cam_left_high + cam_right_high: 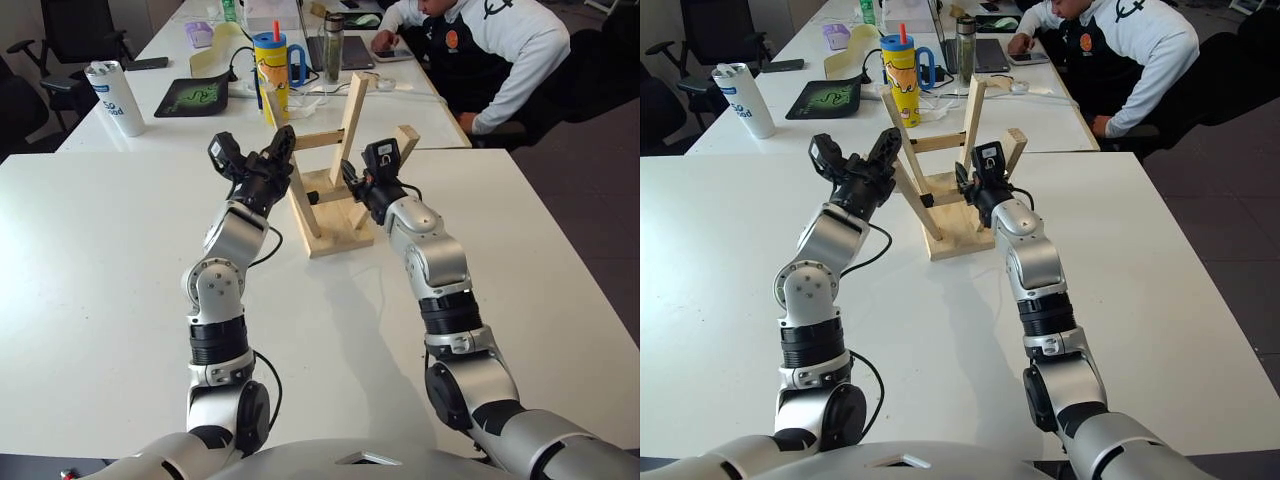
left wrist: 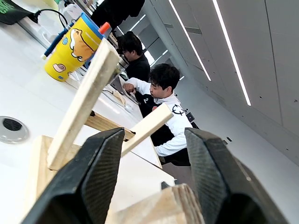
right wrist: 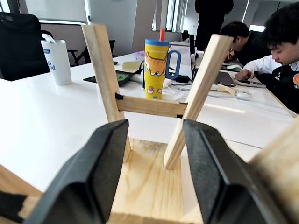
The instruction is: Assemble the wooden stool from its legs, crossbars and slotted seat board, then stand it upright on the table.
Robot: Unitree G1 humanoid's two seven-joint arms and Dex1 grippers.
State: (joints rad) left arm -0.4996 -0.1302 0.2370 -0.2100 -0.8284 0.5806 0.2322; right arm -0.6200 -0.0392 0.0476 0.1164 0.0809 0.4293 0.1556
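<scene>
Wrist views show left gripper (image 2: 155, 134) and right gripper (image 3: 155, 124) jaws released, left seemingly beside a stool (image 1: 336, 236) leg (image 2: 160, 211).

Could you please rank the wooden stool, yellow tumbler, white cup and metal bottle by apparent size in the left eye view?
1. wooden stool
2. yellow tumbler and white cup: about alike, left unranked
3. metal bottle, though it stands farther back

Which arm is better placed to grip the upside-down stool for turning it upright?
Left, probably: the left gripper is open with a stool leg beside its fingers. The right gripper, also open, only faces the seat board and two legs.
</scene>
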